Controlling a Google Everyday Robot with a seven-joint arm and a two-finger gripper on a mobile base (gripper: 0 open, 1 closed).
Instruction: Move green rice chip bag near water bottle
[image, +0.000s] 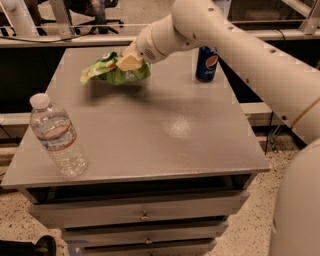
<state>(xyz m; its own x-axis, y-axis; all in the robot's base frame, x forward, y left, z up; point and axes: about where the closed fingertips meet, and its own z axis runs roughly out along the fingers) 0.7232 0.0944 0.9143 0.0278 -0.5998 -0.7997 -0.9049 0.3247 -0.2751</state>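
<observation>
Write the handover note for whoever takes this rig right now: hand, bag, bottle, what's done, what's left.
The hand is over the far part of the table, shut on the green rice chip bag.
The bag appears lifted off the tabletop, with its shadow below it.
The water bottle stands upright at the near left corner, well apart from the bag.
The blue soda can stands at the far right, apart from both.
Done: bag grasped and raised.
Left: carry it to the near left, set it down beside the bottle without tipping it, release.
</observation>
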